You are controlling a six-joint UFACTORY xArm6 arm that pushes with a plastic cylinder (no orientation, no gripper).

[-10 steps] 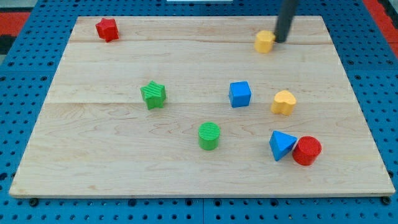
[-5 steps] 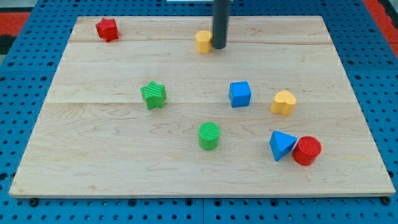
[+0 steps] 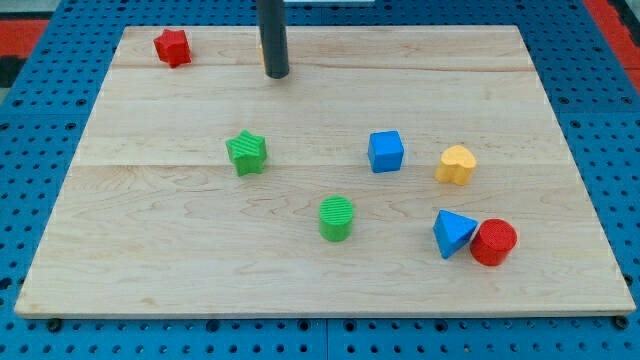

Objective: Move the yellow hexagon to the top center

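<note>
Since the arm ends in a bare rod, no pincer is in view and its state cannot be told. Wooden tabletop (image 3: 560, 200) carries all blocks. Rod stands near the view's top edge, left of centre, my tip (image 3: 276, 75) on the wood. Spread across the lower half, well apart from it: red cylinder (image 3: 494, 242) touching blue triangle (image 3: 452, 233), blue cube (image 3: 386, 151), green cylinder (image 3: 337, 218), green star (image 3: 246, 152), yellow heart (image 3: 456, 164). Red star (image 3: 172, 47) sits top left. Yellow hexagon (image 3: 263, 55): only a sliver shows on the rod's left side, pressed against it for pushing. Judgement: already marginally left of top centre.
</note>
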